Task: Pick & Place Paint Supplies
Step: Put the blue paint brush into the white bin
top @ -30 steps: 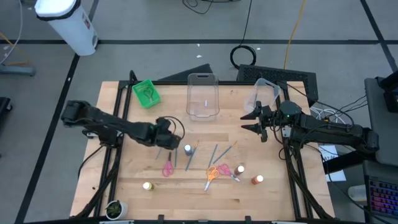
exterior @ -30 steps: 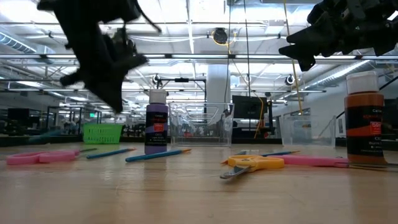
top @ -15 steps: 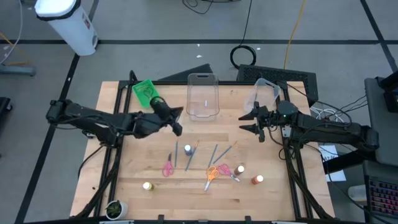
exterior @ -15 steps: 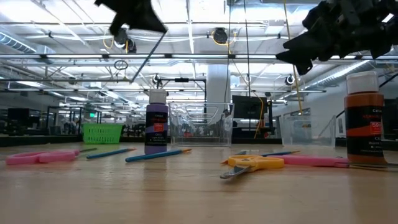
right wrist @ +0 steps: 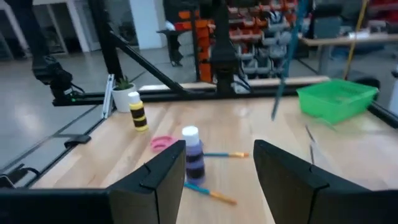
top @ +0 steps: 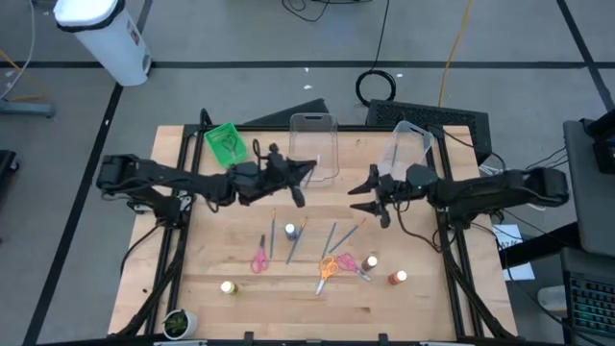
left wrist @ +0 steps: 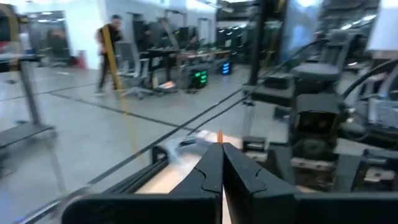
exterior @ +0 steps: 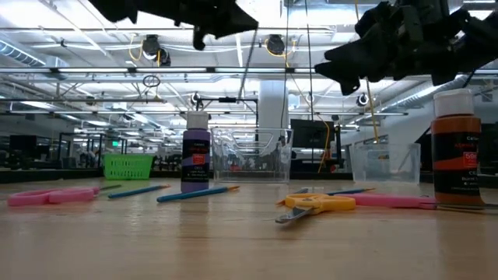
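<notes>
Paintbrushes [top: 332, 235] lie on the wooden tabletop [top: 192, 279], mixed with small scissors and tiny paint bottles, all near the front middle. I see my left end effector [top: 304, 169] high above the tabletop, next to the clear tub [top: 314, 146] at the back. Its two fingers are pressed together on one thin paintbrush [exterior: 247, 74], which hangs slanting down from it in the low view. In the left wrist view the fingers [left wrist: 239, 174] meet with just a thin orange tip between them.

My right end effector [top: 359, 197] floats in the air too, well above the supplies. Its fingers are apart, about halfway, and nothing is between them.

I cannot read the writing on the labels of the purple bottle [exterior: 195, 152] or the brown-orange bottle [exterior: 456, 148].

Pink scissors [top: 259, 258] lie to the left. Orange scissors [top: 328, 268] lie beside a second pink pair [top: 350, 263]. A yellow bottle [top: 228, 287] stands alone near the front edge. A green bin [top: 226, 143] sits at the back left corner, and a second clear tub [top: 407, 144] sits tilted at the back right.
</notes>
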